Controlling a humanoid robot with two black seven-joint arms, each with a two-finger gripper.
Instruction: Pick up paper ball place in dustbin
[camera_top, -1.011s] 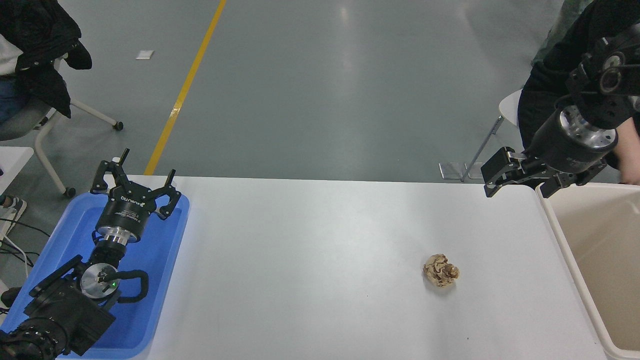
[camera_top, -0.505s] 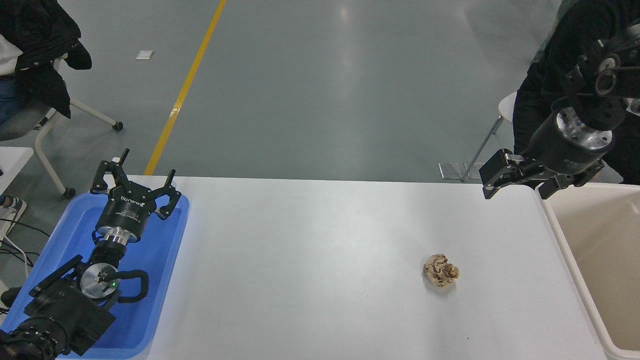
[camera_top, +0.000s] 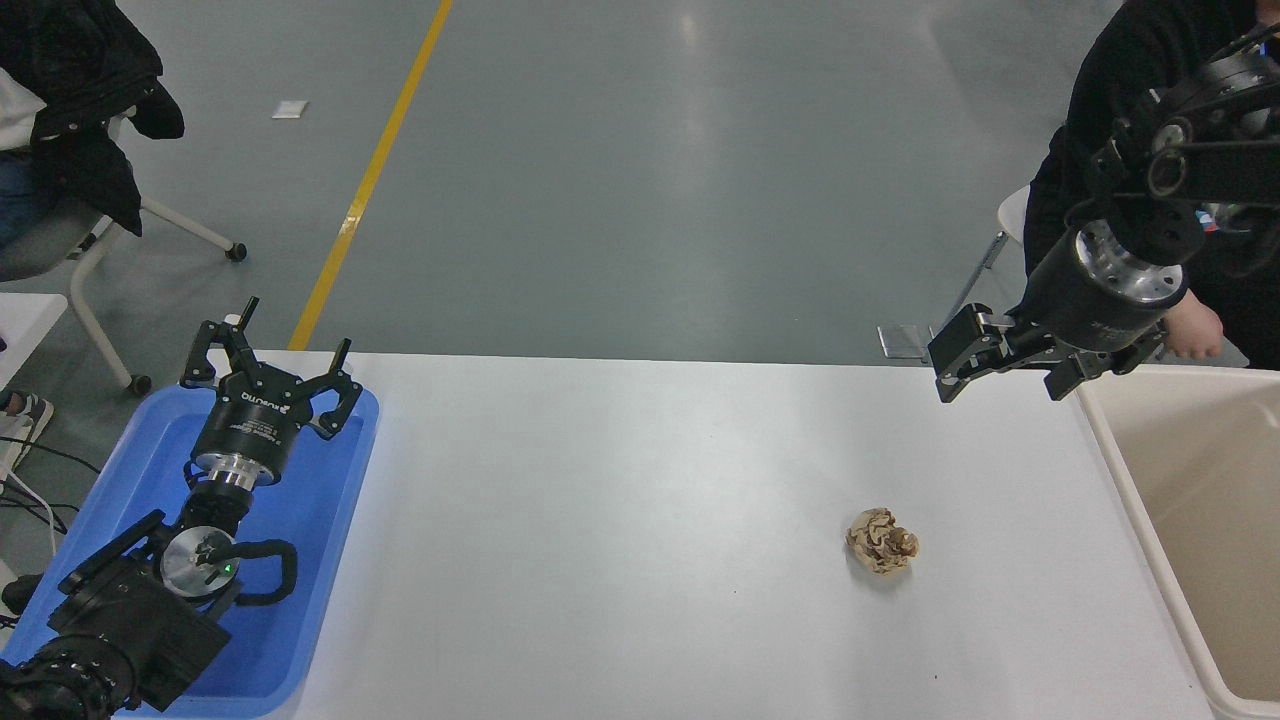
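The tan-brown paper ball (camera_top: 882, 540) lies on the white table (camera_top: 620, 520), right of the middle. The cream-beige dustbin (camera_top: 1125, 490) stands at the table's right end, partly cut off by the picture's edge. My right gripper (camera_top: 1000, 392) is open and empty. It hangs above the table's far right edge, beside the bin's far left corner and well beyond the ball. My left gripper (camera_top: 272, 345) is open and parked over the blue tray (camera_top: 330, 520) at the lower left.
A person in black stands behind the bin at the top right, with a hand (camera_top: 1192, 335) close to my right wrist. A chair (camera_top: 90, 240) with a black jacket stands on the floor at the top left.
My right gripper has moved left and a little toward the table, away from the bin's corner. The person's hand has come into view beside it. The ball and the left arm have not moved.
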